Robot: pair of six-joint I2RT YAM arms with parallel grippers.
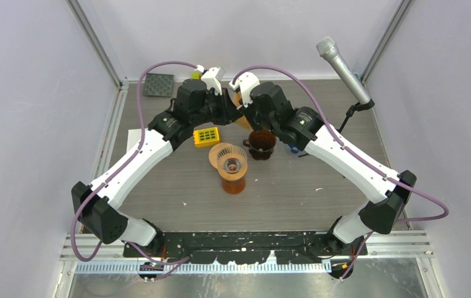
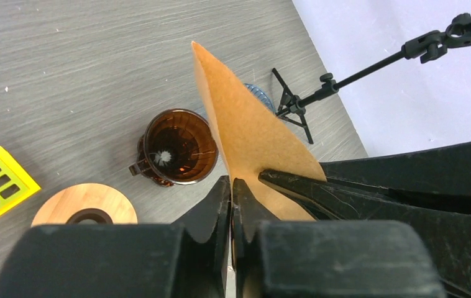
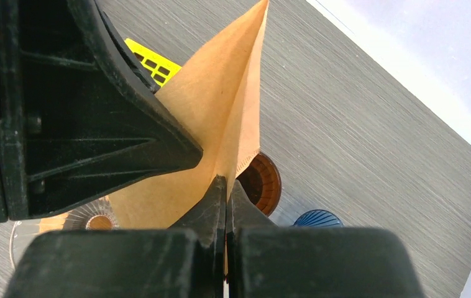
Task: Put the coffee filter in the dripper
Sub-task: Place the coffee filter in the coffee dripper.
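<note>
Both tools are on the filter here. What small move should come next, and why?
Probably ease the tools apart to open the filter into a cone: left tool and right tool both pinch it, it is folded flat, and the amber dripper below holds no paper.

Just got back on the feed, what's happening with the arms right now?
Both arms hold one brown paper coffee filter between them, above the table's far side. The left gripper is shut on one edge and the right gripper on another, perhaps to spread it open. The amber dripper stands on the table below, with no filter in it yet. A clear dripper with a wooden collar stands beside it.
</note>
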